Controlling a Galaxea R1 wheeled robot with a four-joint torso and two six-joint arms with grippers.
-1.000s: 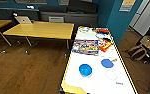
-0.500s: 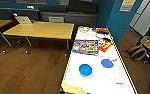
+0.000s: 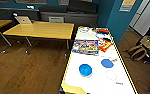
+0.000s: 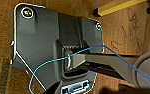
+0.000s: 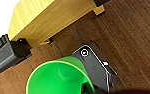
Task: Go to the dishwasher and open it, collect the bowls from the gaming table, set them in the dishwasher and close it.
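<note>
Facing the gaming desk (image 3: 96, 82), the robot has a blue bowl and a flat blue paddle ahead: the bowl nearer its left side, the paddle rightward. Right jaws (image 5: 84, 87) already grasp the green bowl (image 5: 57, 78); I cannot tell the left jaws' state.

You see the gaming table (image 3: 96, 82), a long bench with a glossy white top, a yellow-edged rim and a light wooden body, running away from you. On its near half sits the deep blue bowl (image 3: 85, 70), upright, well in from the edge. A flat blue paddle (image 3: 107, 63) lies beside it, farther along and apart from it. In the right wrist view, the green bowl (image 5: 57, 77) appears large, tilted with its hollow exposed, above the wooden floor near the bench's wooden corner.
</note>
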